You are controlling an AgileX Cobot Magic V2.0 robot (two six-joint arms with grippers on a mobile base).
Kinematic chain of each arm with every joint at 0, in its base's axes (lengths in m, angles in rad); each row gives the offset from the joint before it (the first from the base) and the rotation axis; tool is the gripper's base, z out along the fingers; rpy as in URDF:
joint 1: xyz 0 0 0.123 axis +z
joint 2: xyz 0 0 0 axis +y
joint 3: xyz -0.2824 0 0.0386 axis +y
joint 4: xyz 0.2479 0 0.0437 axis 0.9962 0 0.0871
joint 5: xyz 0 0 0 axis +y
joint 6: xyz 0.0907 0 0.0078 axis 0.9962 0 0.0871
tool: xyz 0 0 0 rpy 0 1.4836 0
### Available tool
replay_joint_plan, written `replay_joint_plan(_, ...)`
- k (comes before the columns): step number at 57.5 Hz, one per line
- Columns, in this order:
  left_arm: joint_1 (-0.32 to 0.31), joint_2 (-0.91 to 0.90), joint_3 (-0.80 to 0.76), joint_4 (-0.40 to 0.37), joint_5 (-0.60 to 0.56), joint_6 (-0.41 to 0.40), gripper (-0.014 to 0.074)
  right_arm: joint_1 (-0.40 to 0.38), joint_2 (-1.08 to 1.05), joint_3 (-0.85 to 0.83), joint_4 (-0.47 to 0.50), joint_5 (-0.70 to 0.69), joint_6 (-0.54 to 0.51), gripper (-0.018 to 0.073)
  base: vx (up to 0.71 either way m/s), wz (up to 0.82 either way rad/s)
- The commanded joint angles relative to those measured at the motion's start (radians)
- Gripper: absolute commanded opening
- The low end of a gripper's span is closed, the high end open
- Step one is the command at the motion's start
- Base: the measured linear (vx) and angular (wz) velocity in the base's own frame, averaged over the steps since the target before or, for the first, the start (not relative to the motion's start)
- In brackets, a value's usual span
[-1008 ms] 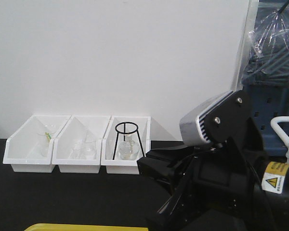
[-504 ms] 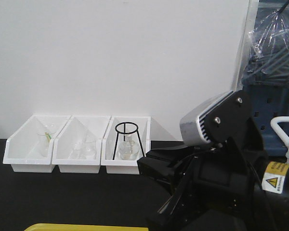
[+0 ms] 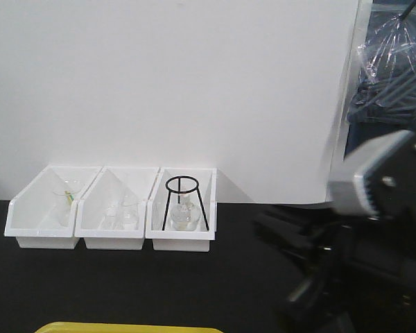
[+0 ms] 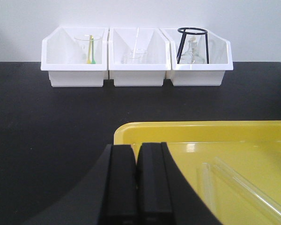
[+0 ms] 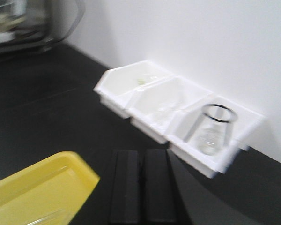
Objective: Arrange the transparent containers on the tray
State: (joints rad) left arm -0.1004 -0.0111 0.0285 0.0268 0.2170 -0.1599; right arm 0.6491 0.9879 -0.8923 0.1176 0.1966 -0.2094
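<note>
1. Where the black counter (image 4: 47, 140) meets the white wall, three white bins (image 4: 139, 56) stand side by side, touching, at the far edge.
2. Left bin: a clear beaker (image 4: 86, 47) with a yellow-green stick in it.
3. Middle bin: small clear glass vessels (image 4: 136, 55), hard to tell apart.
4. Right bin: a black wire tripod (image 4: 192, 44) standing over a clear flask (image 3: 184, 216).
5. Near the camera lies the yellow tray (image 4: 253, 140), well apart from the bins; only its far rim shows in the front view.
6. On the tray, toward its right side, lie two slim glass tubes (image 4: 239, 187), on their sides and close together.
7. The left gripper (image 4: 136, 183) hangs over the tray's near left corner, its jaws together with just a thin seam between them, and nothing in them.
8. The right gripper (image 5: 142, 187) is over bare counter just right of the tray, pointing toward the bins; its jaws are likewise together and hold nothing.
9. That wrist view is blurred, and the right arm (image 3: 374, 250) shows smeared at the right of the front view.
</note>
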Motion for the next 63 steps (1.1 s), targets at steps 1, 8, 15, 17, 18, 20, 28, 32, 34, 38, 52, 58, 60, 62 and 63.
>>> replay_joint_plan(1,0.002,-0.013,0.027,-0.007,-0.088,-0.001,0.0024,-0.111,-0.114,0.11,-0.073,-0.144,0.137,-0.0013,0.0,0.0)
replay_joint_plan(8,0.002,-0.013,0.027,-0.007,-0.088,-0.001,0.0024,-0.321,-0.337,0.367,-0.118,-0.197,0.22,-0.0013,0.0,0.0)
replay_joint_plan(15,0.002,-0.013,0.027,-0.007,-0.088,-0.001,0.0024,-0.562,-0.582,0.568,-0.199,-0.197,0.221,-0.0013,0.0,0.0)
replay_joint_plan(17,0.002,-0.013,0.027,-0.007,-0.088,-0.001,0.0024,-0.609,-0.644,0.612,-0.22,-0.189,0.221,-0.0013,0.0,0.0)
replay_joint_plan(18,0.002,-0.013,0.027,-0.007,-0.088,-0.001,0.0024,-0.626,-0.68,0.629,-0.226,-0.186,0.222,-0.0013,0.0,0.0)
replay_joint_plan(20,0.002,-0.013,0.027,-0.007,-0.088,-0.001,0.0024,-0.66,-0.74,0.67,-0.235,-0.177,0.225,-0.0013,0.0,0.0)
replay_joint_plan(28,0.002,-0.013,0.027,-0.007,-0.088,-0.001,0.0024,-0.703,-0.959,0.821,-0.235,-0.152,0.241,-0.0013,0.0,0.0)
replay_joint_plan(32,0.002,-0.013,0.027,-0.007,-0.089,-0.001,0.0024,-0.704,-1.015,0.895,-0.235,-0.166,0.241,-0.0013,0.0,0.0)
replay_joint_plan(34,0.002,-0.014,0.027,-0.007,-0.087,-0.001,0.0024,-0.698,-1.004,0.931,-0.235,-0.197,0.245,-0.0013,0.0,0.0)
replay_joint_plan(38,0.002,-0.014,0.027,-0.007,-0.085,-0.001,0.0024,-0.696,-1.003,0.929,-0.232,-0.115,0.252,-0.0011,0.0,0.0)
replay_joint_plan(52,0.002,-0.014,0.027,-0.008,-0.085,-0.001,0.0024,-0.697,-1.003,0.931,-0.23,-0.071,0.252,-0.0011,0.0,0.0)
replay_joint_plan(58,0.002,-0.014,0.027,-0.008,-0.085,-0.001,0.0024,-0.697,-1.003,0.931,-0.23,-0.069,0.252,-0.0011,0.0,0.0)
replay_joint_plan(60,0.002,-0.014,0.027,-0.008,-0.085,-0.001,0.0024,-0.697,-1.003,0.931,-0.23,-0.069,0.252,-0.0011,0.0,0.0)
replay_joint_plan(62,0.002,-0.014,0.027,-0.008,-0.085,-0.001,0.0024,-0.697,-1.003,0.931,-0.23,-0.069,0.252,-0.0011,0.0,0.0)
replay_joint_plan(63,0.002,-0.014,0.027,-0.008,-0.085,-0.001,0.0024,-0.697,-1.003,0.931,-0.23,-0.069,0.252,-0.0011,0.0,0.0)
